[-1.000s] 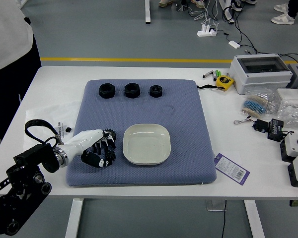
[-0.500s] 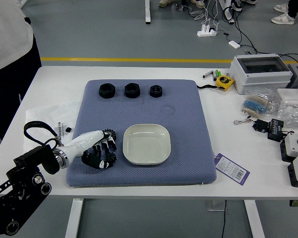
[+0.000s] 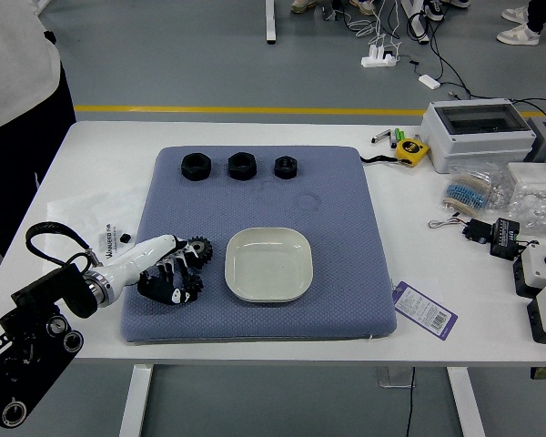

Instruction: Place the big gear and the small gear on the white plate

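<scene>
In your head view, the black gear (image 3: pixel 201 247), toothed round its rim, lies left of the white plate (image 3: pixel 268 265), a narrow strip of blue mat (image 3: pixel 341 209) between them. Your left robot hand (image 3: pixel 155 260) is at the gear's left; its grip you cannot tell.

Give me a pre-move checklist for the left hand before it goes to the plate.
1. White plate flat on the blue mat, right of the hand: ok.
2. Toothed gear in sight, between left hand and plate: ok.
3. Second gear identified: cannot tell; the hand hides much of what lies at its near side.
4. Secure grasp on a gear: cannot tell; contact is hidden.
5. Three black hex pieces out of the way: ok, lined up at the mat's far side.
6. Person away from the plate: ok, at the table's left, hands not in view.
</scene>
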Robot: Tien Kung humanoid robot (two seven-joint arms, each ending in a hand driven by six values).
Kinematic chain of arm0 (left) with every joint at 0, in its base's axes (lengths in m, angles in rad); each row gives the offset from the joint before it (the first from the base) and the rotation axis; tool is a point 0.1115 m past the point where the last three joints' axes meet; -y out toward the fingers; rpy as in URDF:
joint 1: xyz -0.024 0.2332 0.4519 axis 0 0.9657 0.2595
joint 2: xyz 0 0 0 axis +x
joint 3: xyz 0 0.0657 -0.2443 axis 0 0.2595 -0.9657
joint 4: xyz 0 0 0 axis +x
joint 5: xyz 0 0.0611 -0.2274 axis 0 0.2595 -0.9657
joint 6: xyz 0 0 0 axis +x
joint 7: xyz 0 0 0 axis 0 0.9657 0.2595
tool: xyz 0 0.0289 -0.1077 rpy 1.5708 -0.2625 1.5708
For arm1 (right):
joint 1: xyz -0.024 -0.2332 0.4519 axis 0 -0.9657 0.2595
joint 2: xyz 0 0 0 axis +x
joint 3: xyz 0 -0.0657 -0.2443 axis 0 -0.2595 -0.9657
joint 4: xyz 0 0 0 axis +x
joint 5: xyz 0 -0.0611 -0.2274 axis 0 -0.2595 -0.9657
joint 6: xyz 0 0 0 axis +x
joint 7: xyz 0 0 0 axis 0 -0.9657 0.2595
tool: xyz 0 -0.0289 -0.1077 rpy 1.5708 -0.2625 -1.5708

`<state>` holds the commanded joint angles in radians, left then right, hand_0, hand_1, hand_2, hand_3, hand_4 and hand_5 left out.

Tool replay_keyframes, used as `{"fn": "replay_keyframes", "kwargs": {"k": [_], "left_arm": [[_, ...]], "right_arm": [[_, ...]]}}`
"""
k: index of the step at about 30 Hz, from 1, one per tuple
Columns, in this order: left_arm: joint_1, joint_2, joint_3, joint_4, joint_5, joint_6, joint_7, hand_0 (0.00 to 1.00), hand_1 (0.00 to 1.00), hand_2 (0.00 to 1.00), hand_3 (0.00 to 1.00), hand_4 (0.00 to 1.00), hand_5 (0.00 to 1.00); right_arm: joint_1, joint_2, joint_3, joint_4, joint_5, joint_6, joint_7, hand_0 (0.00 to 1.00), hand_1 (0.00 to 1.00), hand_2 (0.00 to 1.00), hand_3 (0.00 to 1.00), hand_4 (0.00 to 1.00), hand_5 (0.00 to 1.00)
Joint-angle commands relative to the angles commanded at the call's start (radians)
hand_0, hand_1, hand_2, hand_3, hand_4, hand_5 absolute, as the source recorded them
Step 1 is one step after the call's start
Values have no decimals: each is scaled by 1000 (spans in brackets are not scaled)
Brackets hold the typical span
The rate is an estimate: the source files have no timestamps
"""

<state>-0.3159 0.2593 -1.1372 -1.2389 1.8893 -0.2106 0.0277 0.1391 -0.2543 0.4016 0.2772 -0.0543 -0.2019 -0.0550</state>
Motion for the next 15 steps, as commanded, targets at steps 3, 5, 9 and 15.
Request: {"fn": "replay_keyframes", "kwargs": {"k": [3,5,9,15], "left_arm": [[2,1,-9,1,-17,1,1,278,287,411,534,813,2],[4,1,-14,2,-28,2,2,278,287,411,534,813,2],[9,0,-23,6,-48,4,3,277,281,408,533,805,2],[16,0,-27,7,-61,5,5,276,276,402,532,796,2]], "right_arm": [[-1,1,2,0,-4,0,-1,652,651,741,612,864,708],[-2,1,3,0,-4,-1,-1,652,651,741,612,864,708],[-4,2,5,0,-7,-2,-2,653,651,741,612,864,708],[-8,3,9,0,-13,-3,-5,653,651,741,612,864,708]]}}
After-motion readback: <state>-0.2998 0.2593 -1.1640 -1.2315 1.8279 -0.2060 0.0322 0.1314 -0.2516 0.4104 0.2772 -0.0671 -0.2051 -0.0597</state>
